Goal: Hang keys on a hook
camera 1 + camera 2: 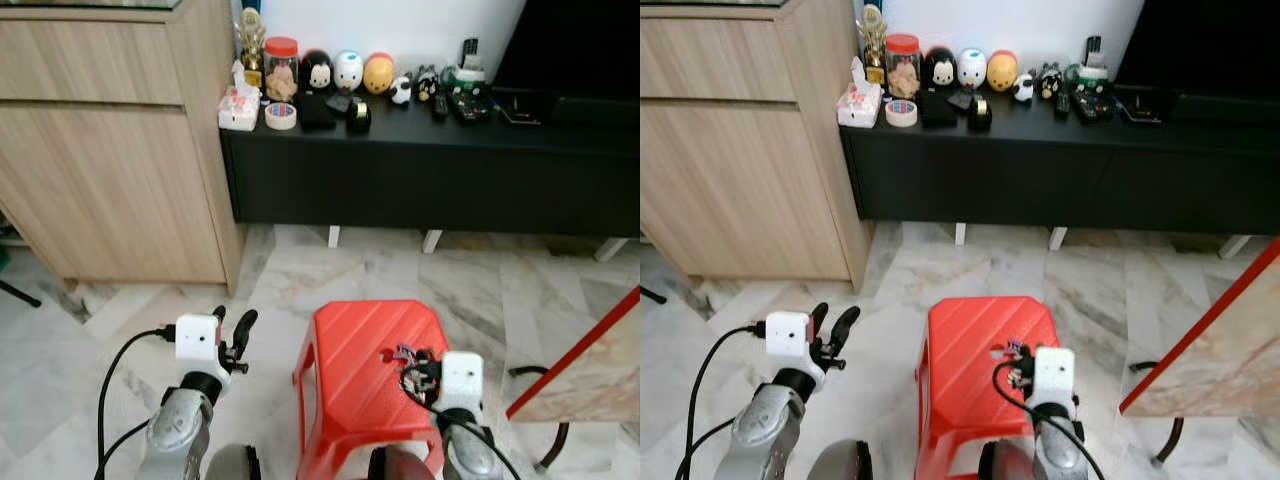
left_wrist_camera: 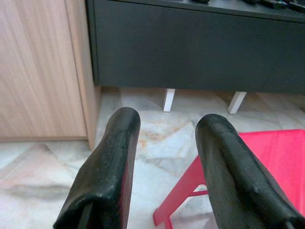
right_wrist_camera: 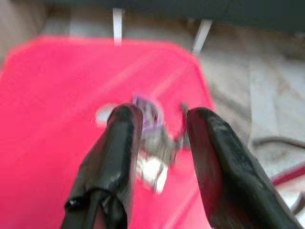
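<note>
Two fingers of the right gripper [image 3: 159, 138] straddle the keys [image 3: 155, 143] near the stool's [image 1: 350, 370] right edge, open, apparently ready to close. Left gripper [image 1: 238, 335] hovers open beside the stool, idle.

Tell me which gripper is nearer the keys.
Right. The right gripper hovers open over the keys on the red stool, fingers straddling them. The left gripper is open above the floor beside the stool.
</note>
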{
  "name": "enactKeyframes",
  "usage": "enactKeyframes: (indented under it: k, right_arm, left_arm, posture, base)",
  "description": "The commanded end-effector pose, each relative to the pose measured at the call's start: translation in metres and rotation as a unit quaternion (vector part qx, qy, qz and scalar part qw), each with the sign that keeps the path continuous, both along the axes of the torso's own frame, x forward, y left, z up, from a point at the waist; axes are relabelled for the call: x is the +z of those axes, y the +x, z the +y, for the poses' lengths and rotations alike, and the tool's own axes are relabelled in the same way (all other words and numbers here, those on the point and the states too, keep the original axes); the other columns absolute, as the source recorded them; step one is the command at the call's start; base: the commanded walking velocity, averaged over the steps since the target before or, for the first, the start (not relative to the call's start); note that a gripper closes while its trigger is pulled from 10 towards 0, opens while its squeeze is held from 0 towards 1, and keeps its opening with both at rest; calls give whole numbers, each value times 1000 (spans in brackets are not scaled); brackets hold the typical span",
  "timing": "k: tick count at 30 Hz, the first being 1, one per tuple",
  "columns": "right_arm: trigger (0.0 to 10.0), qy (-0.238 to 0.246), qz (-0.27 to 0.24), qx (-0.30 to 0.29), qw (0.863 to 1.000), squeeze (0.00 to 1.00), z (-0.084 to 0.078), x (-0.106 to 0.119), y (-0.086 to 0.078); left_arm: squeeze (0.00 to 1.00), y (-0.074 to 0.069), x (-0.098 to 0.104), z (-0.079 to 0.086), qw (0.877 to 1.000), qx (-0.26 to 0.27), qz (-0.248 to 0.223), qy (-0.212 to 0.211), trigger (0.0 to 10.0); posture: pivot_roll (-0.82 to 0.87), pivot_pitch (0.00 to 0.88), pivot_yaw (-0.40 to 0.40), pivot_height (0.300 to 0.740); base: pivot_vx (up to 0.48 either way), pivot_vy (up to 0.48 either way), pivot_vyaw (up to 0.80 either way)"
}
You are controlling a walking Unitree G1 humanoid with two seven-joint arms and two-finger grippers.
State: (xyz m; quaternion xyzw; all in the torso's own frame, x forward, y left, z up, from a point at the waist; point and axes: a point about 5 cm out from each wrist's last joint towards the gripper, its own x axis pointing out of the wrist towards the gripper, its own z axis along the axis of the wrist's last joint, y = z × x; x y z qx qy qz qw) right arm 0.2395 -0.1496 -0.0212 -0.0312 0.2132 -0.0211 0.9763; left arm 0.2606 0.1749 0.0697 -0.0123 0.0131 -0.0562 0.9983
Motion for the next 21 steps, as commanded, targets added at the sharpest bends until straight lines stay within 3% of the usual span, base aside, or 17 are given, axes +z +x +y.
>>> enactKeyframes:
  k: [1,13,19,21]
  right_arm:
    - [10000,-9,30,0,1000,0,-5,-8,-3]
    - [10000,-25,38,17,999,0,-4,-9,0]
    - [10000,-18,25,22,999,0,0,-7,0]
    - [10000,-13,24,20,999,0,0,-7,0]
  left_arm:
    - [0,-1,-3,-1,1000,-3,6,0,10000]
    - [0,-2,-3,1,1000,2,5,0,10000]
    - [0,-1,-2,2,1000,3,2,0,10000]
    - [0,-1,-1,2,1000,3,2,0,10000]
  posture:
    - [69,68,-81,616]
    - [73,74,-80,616]
    - [70,75,-79,616]
    - [70,76,-80,616]
  base:
    - [0,0,0]
    - [0,0,0]
    - [0,0,729]
    - [0,0,0]
